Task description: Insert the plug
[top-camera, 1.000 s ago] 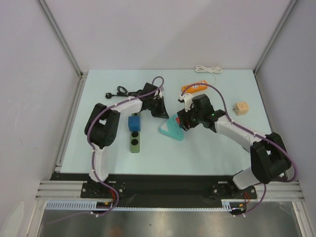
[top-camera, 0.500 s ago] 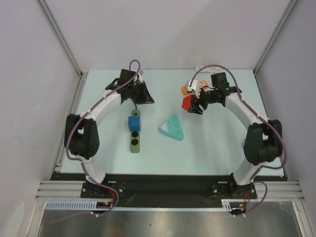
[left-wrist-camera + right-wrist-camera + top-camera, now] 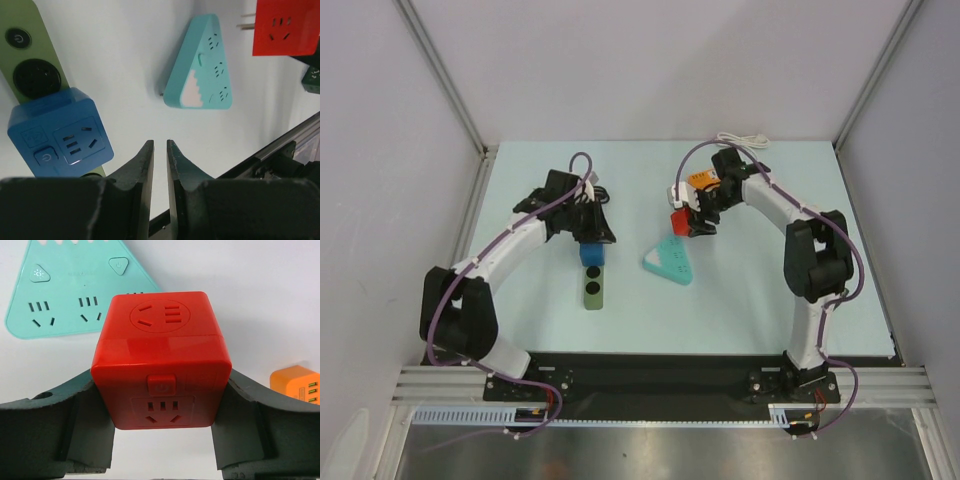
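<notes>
Top external view, read left to right: the left gripper hovers over the table's left half, its jaws parted by only a slit and empty (the wrist view shows bare table between them). The plug itself is the red cube adapter in the right gripper. Only a bit of thin black cord shows just beside that wrist. Just nearer sits one blue cube socket on the far end of one green power strip, likely plugged in there. Near the centre lies one teal triangular strip, flat, sockets up. Right of it, the right gripper is clamped on one red cube adapter by two opposite sides — leaving its socket faces clear, we judge. Beyond it sits one orange power strip with one white cord. Two arms, five socket pieces.
</notes>
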